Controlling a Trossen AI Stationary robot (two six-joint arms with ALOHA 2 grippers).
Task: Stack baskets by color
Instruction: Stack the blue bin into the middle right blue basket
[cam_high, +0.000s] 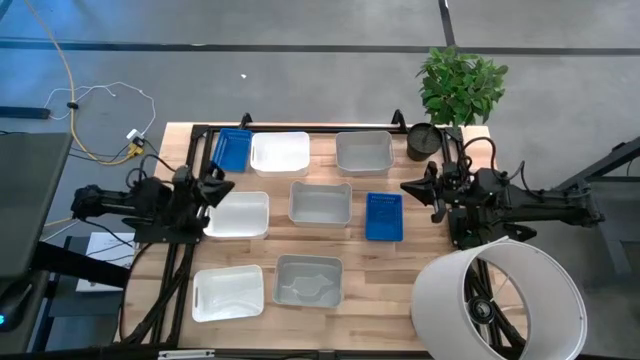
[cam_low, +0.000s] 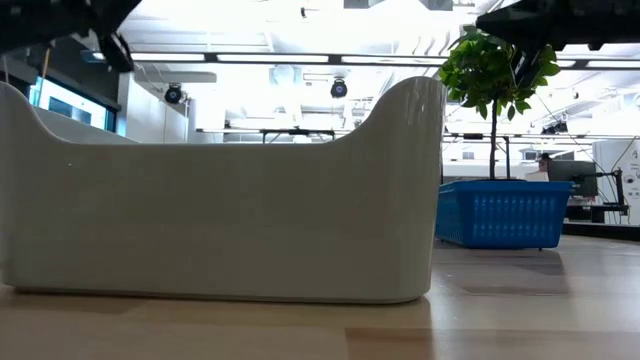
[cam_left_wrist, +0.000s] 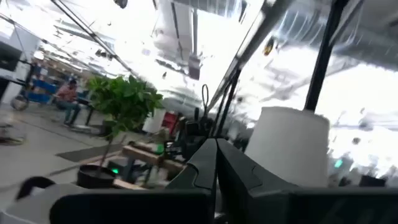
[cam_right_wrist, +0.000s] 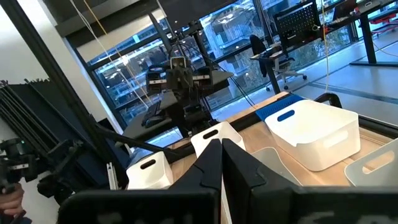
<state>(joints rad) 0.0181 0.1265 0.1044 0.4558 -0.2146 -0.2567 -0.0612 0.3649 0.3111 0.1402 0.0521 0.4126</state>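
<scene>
Clenched: left gripper (cam_high: 218, 189), right gripper (cam_high: 412, 187) | baskets (cam_high: 320, 203) lying between them, none touched

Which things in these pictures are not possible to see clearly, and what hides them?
- High view: only two blue baskets show, and; whether either is a nested stack cannot be told from straight above.
- High view: the lampshade covers the table's near right corner.
- Low view: a grey basket fills much of the picture and hides the baskets behind it; only one blue basket shows.
- Left wrist view: the tabletop is out of view because the left claw is tilted up.
</scene>
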